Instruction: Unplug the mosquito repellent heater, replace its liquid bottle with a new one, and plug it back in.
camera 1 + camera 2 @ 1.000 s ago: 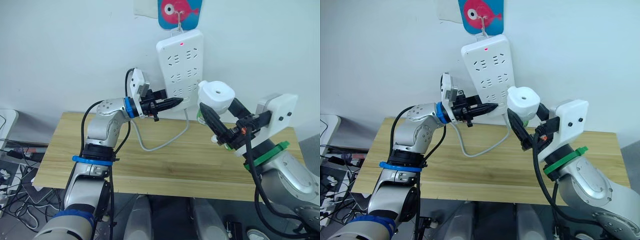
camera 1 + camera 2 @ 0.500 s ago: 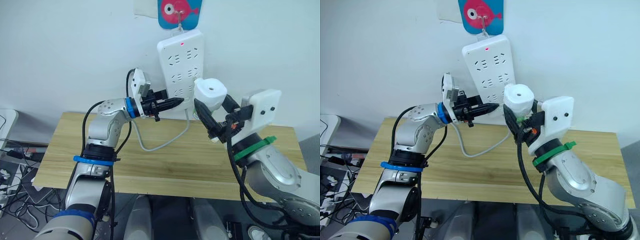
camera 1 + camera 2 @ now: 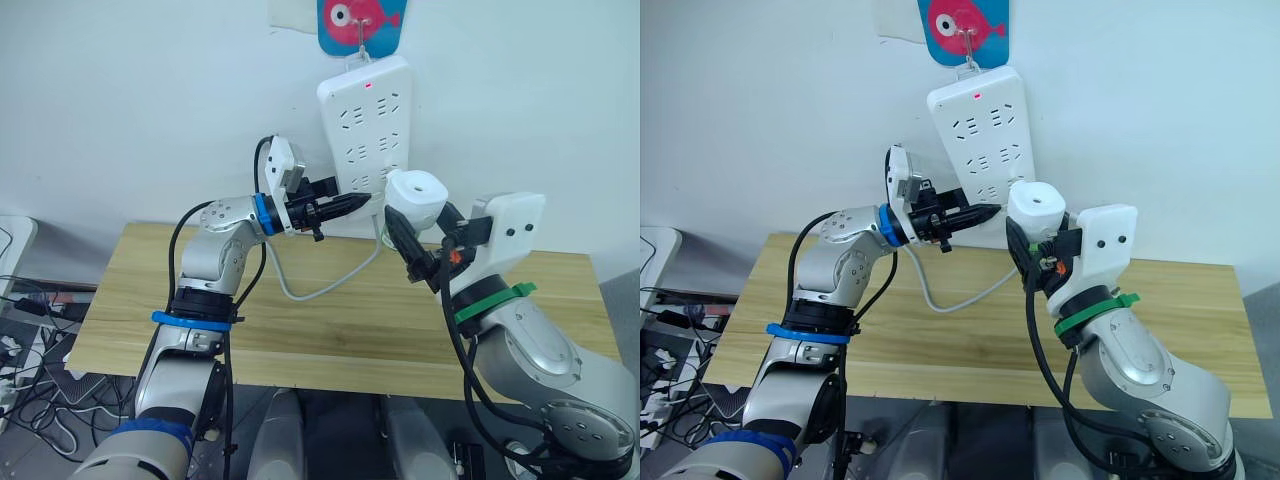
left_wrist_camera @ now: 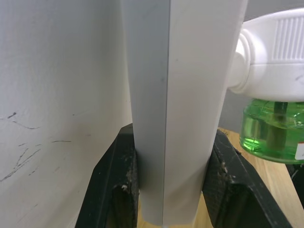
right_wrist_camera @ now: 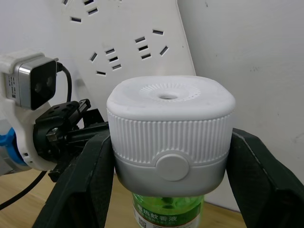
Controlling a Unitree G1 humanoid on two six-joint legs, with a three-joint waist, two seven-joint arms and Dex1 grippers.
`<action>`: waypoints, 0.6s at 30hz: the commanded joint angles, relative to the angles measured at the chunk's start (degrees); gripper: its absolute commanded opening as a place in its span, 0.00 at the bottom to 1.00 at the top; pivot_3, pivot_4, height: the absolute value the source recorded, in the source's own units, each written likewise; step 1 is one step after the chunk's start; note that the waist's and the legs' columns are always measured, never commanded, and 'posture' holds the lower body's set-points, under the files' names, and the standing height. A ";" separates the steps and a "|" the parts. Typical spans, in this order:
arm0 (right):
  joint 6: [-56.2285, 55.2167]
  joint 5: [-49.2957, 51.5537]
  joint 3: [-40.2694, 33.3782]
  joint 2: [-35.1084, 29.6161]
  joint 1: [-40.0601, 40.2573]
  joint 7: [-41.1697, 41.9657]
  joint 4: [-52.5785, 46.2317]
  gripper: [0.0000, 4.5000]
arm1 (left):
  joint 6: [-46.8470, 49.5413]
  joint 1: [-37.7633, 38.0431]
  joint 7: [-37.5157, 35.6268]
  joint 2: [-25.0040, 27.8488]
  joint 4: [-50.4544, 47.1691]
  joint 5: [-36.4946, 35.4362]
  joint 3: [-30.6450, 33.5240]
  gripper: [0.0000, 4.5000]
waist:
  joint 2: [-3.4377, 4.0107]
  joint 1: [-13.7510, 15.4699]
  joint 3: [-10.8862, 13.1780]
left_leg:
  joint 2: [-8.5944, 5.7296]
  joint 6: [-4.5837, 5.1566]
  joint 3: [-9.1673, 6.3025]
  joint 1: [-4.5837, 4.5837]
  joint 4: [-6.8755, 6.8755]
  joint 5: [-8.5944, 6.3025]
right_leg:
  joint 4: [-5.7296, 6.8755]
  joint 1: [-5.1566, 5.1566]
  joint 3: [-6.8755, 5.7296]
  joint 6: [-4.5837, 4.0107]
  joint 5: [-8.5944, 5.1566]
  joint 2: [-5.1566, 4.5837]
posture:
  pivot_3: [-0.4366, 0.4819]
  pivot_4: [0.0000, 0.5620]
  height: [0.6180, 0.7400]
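Right gripper clamps the heater with its green bottle by the power strip, which the left gripper pinches; misaligned prongs may jam or swing the hanging strip.

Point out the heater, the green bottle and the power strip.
heater (image 5: 170, 128): right wrist view, on its ribbed white side.
green bottle (image 4: 270, 130): left wrist view, on the green liquid.
power strip (image 3: 368, 130): left eye view, on its socketed face.
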 commanded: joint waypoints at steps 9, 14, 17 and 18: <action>0.71 -4.57 -0.58 4.13 1.29 3.57 -1.31 0.65 | -1.69 -1.12 -0.56 -0.77 -1.67 -0.06 -0.62 0.29 | 0.00 -0.01 0.00 | 0.00 0.00 0.00 0.00 0.00 0.00 | -0.01 0.00 0.00 0.00 0.00 0.00 | 0.50 0.56 1.00; 1.45 -6.13 -0.06 5.90 1.90 4.45 -1.42 0.65 | -1.50 -1.02 -0.73 -0.75 -2.15 -0.27 -0.64 0.29 | 0.00 -0.01 0.00 | 0.00 0.00 0.00 0.00 -0.01 0.00 | 0.00 0.00 0.00 0.00 0.00 0.00 | 0.50 0.56 1.00; 1.67 -7.05 -0.36 6.62 2.01 5.32 -1.13 0.65 | -1.28 -0.79 -0.78 -0.83 -2.74 -0.43 -0.69 0.29 | 0.00 0.00 0.00 | 0.00 0.00 0.00 0.00 -0.01 0.00 | -0.01 0.00 0.00 0.00 0.00 0.00 | 0.51 0.56 1.00; 1.58 -7.28 -0.72 7.25 2.00 5.40 -0.80 0.65 | -1.25 -0.70 -0.82 -0.82 -2.88 -0.46 -0.72 0.29 | 0.00 0.00 0.00 | 0.00 0.00 -0.01 0.00 -0.01 0.00 | -0.01 0.00 -0.01 0.00 0.00 0.00 | 0.51 0.56 1.00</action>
